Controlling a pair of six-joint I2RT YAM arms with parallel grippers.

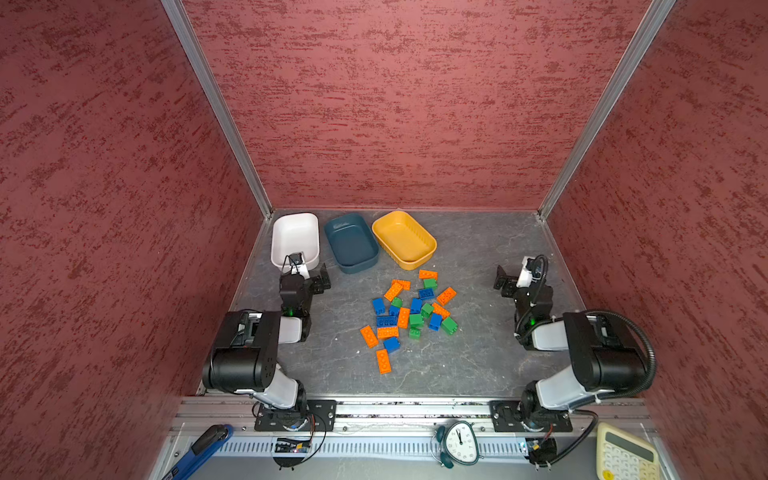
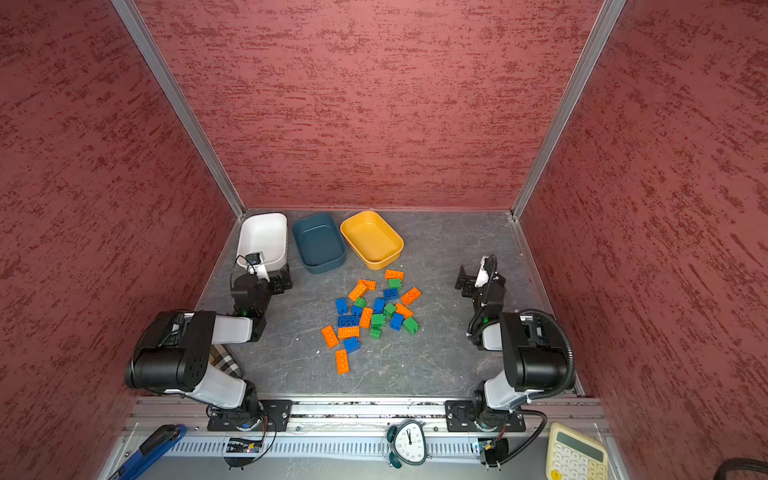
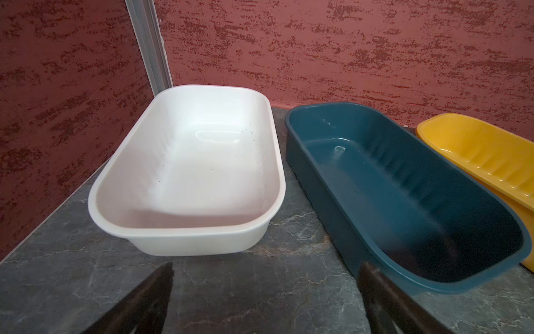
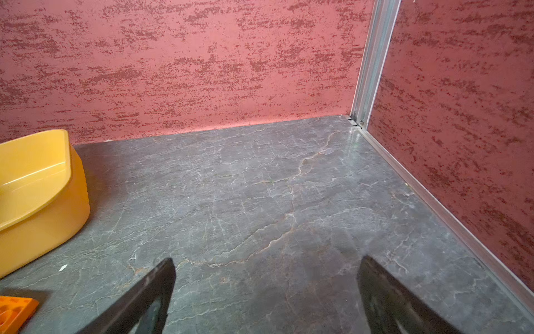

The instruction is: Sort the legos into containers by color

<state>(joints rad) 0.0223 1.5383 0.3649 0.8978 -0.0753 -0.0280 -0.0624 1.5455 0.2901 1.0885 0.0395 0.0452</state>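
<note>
Left wrist view: white plastic tub (image 3: 187, 243), dark teal tub (image 3: 404, 188) and ribbed yellow tub (image 3: 476, 153) all empty. Orange, blue, green studded legos (image 1: 415, 320) lie heaped mid-table. My left gripper (image 3: 267, 269) and right gripper (image 4: 268, 260) gape wide, holding nothing. Nothing sorted yet.

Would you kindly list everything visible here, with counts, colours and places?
legos: about two dozen, orange, blue and green, central heap
white tub: one, white, back left, empty
teal tub: one, teal, beside it, empty
yellow tub: one, yellow, next along, empty
clock: one, green-rimmed, front rail
calculator: one, cream, front right
tool: one, blue-handled, front left
left arm: one, black-white, by white tub, jaws open
right arm: one, black-white, right side, jaws open
</note>
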